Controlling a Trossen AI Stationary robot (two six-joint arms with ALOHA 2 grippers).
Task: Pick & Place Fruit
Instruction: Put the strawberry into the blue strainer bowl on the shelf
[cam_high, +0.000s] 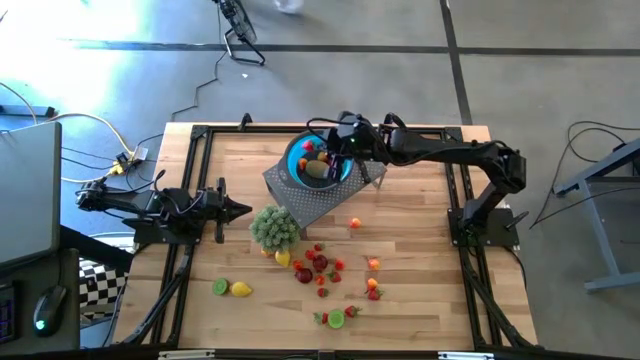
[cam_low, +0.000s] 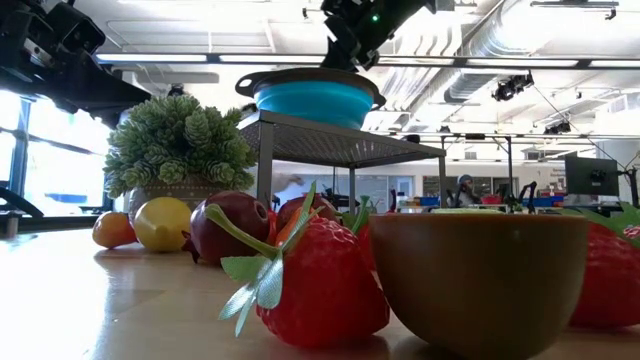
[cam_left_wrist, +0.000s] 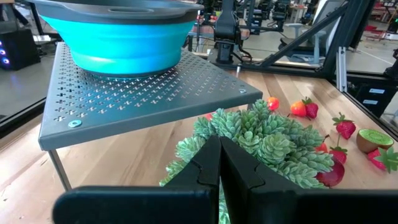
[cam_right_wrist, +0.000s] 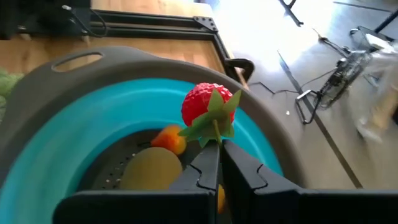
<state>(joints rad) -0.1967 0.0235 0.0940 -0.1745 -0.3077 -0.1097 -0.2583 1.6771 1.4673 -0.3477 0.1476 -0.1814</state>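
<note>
A blue bowl (cam_high: 318, 162) with a grey rim stands on a grey perforated rack (cam_high: 312, 203) at the table's far middle. Inside lie an orange piece (cam_right_wrist: 169, 140) and a brownish-green piece (cam_right_wrist: 149, 171). My right gripper (cam_right_wrist: 215, 151) hangs over the bowl, shut on a red strawberry (cam_right_wrist: 205, 102). Several more fruit pieces (cam_high: 320, 266) lie scattered on the wood at the near middle. My left gripper (cam_high: 240, 210) waits shut at the table's left, pointing at a green plant (cam_left_wrist: 261, 140). My right gripper pinches the strawberry's green leafy cap (cam_right_wrist: 216, 124) between its two fingertips. The fingers come from the table's right side, slanting down. The red body sticks out beyond the fingertips, lifted clear above the bowl's inside.
The potted green plant (cam_high: 275, 228) stands beside the rack's near left corner. A lime slice (cam_high: 220, 287) and a lemon (cam_high: 241, 289) lie near the table's left front. A black frame (cam_high: 190, 135) runs round the table. Bare wood lies at the right.
</note>
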